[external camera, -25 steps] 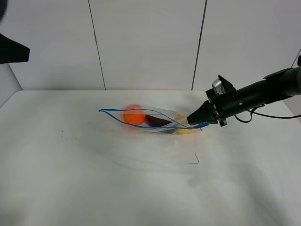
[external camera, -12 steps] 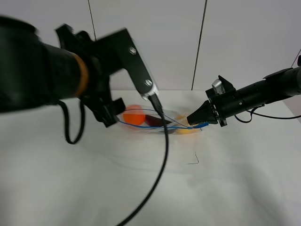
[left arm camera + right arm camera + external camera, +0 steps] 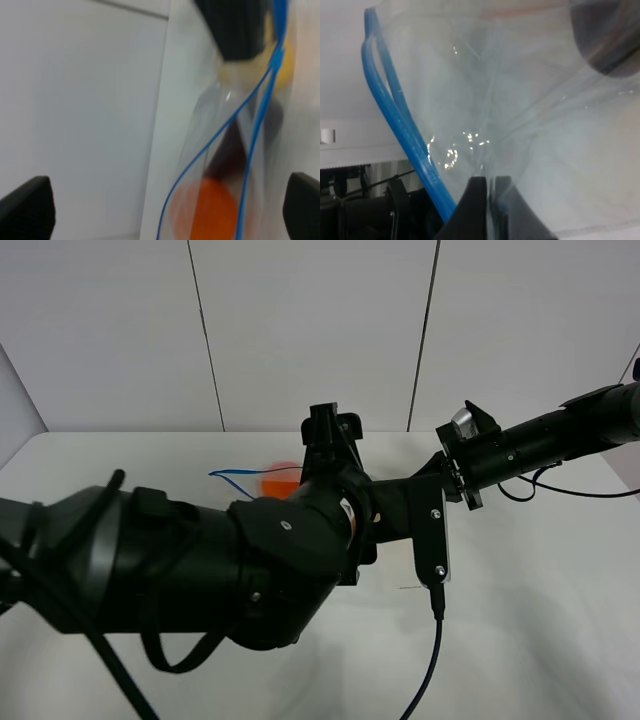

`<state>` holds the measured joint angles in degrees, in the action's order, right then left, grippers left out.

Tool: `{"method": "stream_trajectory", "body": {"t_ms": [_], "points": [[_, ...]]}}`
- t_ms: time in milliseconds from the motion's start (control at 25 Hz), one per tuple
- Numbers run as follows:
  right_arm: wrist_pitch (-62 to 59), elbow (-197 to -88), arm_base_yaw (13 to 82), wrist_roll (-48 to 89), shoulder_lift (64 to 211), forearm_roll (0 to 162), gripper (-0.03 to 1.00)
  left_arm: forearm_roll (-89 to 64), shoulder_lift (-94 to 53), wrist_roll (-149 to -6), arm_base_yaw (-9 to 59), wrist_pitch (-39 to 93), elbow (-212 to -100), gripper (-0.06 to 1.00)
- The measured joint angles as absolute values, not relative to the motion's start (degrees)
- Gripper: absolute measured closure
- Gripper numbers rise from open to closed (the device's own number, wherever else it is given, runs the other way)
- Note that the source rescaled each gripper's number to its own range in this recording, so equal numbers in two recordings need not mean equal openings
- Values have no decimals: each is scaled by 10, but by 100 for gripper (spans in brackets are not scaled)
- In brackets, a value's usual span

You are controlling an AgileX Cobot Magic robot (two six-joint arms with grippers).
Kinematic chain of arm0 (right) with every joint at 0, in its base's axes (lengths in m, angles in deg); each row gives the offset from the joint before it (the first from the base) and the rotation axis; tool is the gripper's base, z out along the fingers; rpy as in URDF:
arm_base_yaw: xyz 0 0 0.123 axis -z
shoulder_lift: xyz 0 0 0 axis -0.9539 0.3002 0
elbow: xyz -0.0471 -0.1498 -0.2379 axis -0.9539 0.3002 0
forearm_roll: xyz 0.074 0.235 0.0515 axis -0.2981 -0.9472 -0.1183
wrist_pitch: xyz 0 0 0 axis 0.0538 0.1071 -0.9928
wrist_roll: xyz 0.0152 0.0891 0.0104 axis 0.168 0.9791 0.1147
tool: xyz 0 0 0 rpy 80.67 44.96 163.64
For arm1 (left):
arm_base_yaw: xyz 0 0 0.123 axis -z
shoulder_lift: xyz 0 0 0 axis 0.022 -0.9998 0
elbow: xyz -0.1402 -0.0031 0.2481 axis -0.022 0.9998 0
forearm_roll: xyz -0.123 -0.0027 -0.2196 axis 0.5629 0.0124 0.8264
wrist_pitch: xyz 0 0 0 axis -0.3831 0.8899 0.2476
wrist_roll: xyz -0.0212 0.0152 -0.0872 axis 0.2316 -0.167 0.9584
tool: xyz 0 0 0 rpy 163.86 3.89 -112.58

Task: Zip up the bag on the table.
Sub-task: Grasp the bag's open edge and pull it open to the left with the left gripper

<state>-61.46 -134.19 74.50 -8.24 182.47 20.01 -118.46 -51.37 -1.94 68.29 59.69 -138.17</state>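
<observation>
The bag (image 3: 220, 150) lies on the counter (image 3: 560, 620) with its blue zipper strip (image 3: 395, 102) gaping, so nothing is zipped yet. The right pincer (image 3: 490, 186) is clenched on the strip's end; the left pincer (image 3: 165, 210) hangs released, the open mouth straight ahead of it

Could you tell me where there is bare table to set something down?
Bare table lies front right, between the hanging cable and the right arm. Another patch sits rear left, beside the bag. The middle is crowded: the left arm hangs over the bag.
</observation>
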Motion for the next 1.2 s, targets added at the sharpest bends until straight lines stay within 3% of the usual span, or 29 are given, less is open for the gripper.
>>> {"method": "stream_trajectory", "body": {"t_ms": [760, 1200], "points": [[-615, -1342, 745, -69, 1825, 191, 97, -1254, -637, 29, 683, 560, -1464, 4], [-615, -1342, 745, -69, 1825, 191, 97, -1255, -652, 22, 682, 566, -1486, 26]]}}
